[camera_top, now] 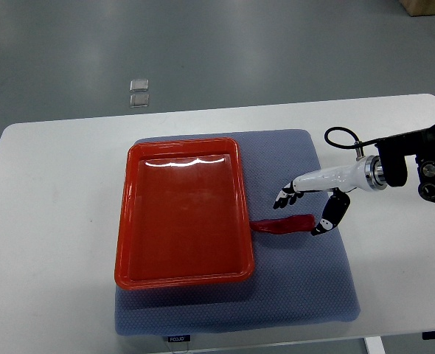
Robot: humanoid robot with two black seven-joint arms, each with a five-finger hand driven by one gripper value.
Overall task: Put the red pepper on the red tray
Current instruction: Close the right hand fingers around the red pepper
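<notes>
top view: the right hand [304, 206] is held spread just above the red pepper [284, 224]. the pepper is laid on the mat [306, 287], beside the red tray [182, 212].

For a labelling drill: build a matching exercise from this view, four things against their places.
Things:
1. red pepper
2. red tray
3. right hand
4. blue mat

Places:
A. over the pepper's right end, fingers spread
B. flat on the white table, under the tray
C. on the mat's left part, empty
D. on the mat, just right of the tray

Pairs: 1-D, 2-C, 3-A, 4-B
</notes>
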